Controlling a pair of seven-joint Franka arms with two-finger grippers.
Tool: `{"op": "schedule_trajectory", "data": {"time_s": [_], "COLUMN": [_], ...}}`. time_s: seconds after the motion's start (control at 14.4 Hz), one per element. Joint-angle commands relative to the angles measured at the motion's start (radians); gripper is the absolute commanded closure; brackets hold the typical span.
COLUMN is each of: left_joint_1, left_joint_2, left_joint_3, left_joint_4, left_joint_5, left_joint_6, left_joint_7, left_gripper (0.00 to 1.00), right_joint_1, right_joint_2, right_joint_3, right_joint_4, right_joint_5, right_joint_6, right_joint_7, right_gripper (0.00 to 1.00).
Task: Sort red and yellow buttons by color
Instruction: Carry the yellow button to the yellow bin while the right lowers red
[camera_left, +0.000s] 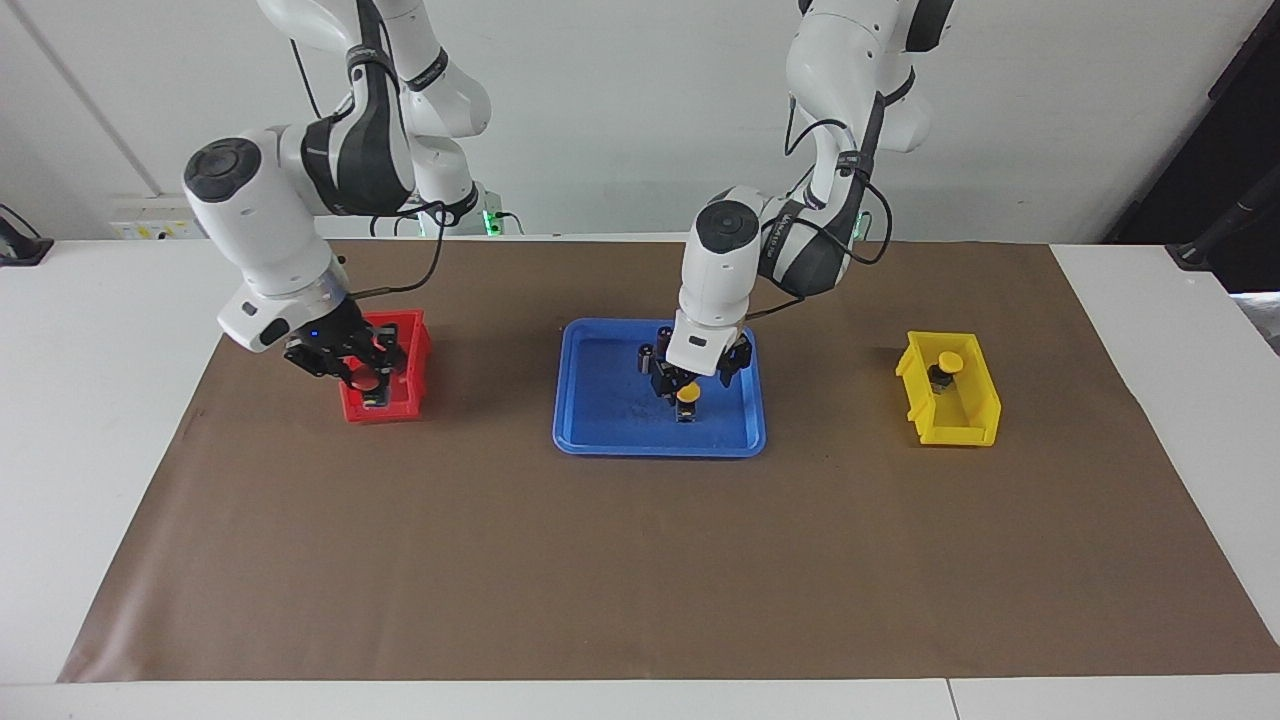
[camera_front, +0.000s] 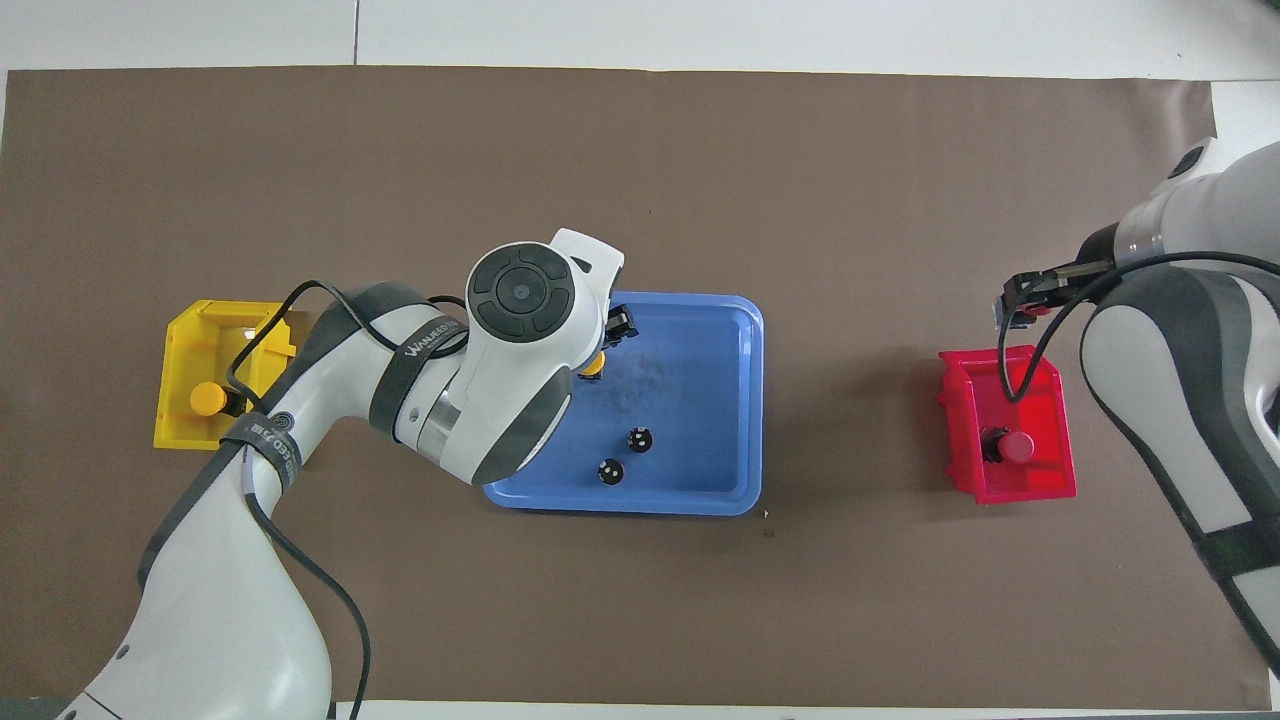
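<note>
My right gripper (camera_left: 362, 368) hangs over the red bin (camera_left: 415, 345), shut on a red button (camera_left: 367, 380) with its black body hanging below. In the overhead view the right gripper (camera_front: 1015, 300) hides that button. Another red button (camera_front: 1016, 446) stands upright in the red bin (camera_front: 1050, 480). My left gripper (camera_left: 700, 375) is down in the blue tray (camera_left: 600, 440), right at a yellow button (camera_left: 688, 395) that stands there and also shows in the overhead view (camera_front: 593, 365). A second yellow button (camera_left: 948, 365) lies in the yellow bin (camera_left: 975, 420).
Two dark capless cylinders (camera_front: 640, 439) (camera_front: 610, 471) stand in the blue tray (camera_front: 745, 400), nearer to the robots than the yellow button. The yellow bin (camera_front: 190, 330) sits at the left arm's end and the red bin at the right arm's end. A brown mat (camera_left: 640, 580) covers the table.
</note>
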Motion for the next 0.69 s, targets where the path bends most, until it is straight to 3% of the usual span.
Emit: {"op": "schedule_trajectory", "data": {"time_s": [0.0, 0.62], "left_joint_1": [-0.012, -0.012], "left_joint_2": [0.015, 0.030], "left_joint_3": [0.004, -0.008], "left_joint_4": [0.027, 0.031], "left_joint_5": [0.028, 0.028], "left_joint_6": [-0.012, -0.001], "left_joint_7": [-0.032, -0.047], "left_gripper": [0.13, 0.39], "right_joint_1": [-0.024, -0.029], "right_joint_2": [-0.074, -0.145], "right_joint_3": [0.015, 0.014], "right_joint_4": [-0.131, -0.336], "right_joint_5": [0.020, 0.030], "right_joint_6": [0.047, 0.182], "right_joint_7": [-0.070, -0.101], "right_gripper": [0.74, 0.74]}}
